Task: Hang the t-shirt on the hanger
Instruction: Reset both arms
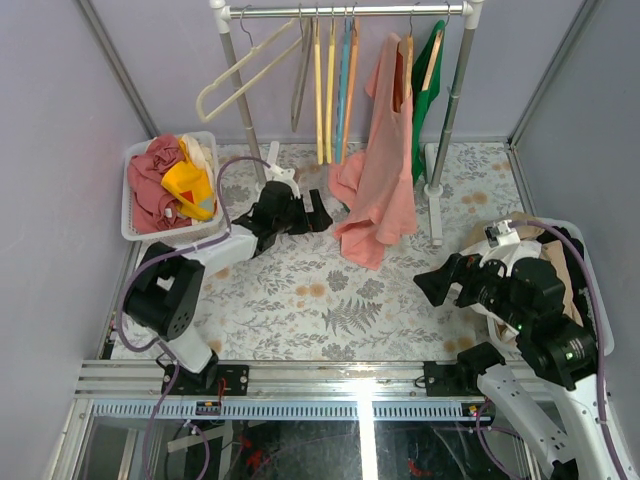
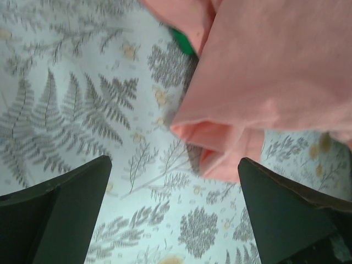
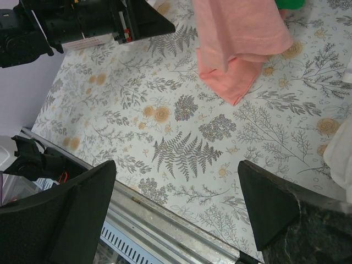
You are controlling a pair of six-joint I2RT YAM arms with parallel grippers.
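1. My left pincer [image 1: 322, 213] is low over the fern-print table [image 1: 300, 295], far-middle. The jaws are spread wide with nothing between them.
2. The salmon t-shirt [image 1: 385, 160] is just right of that pincer. It hangs down from the rail [image 1: 350, 10], and its bottom end is bunched on the table.
3. The wooden hanger [image 1: 407, 55] is up inside the shirt's neck area, with its hook at the rail. I can't tell how well the shoulders sit on it.
4. My right pincer [image 1: 432, 283] is on the near right, well apart from the shirt. It's also wide open and holding nothing.
5. The green shirt [image 1: 430, 90] hangs right behind the salmon one.
6. The basket [image 1: 135, 215] of red and yellow clothes is far left.
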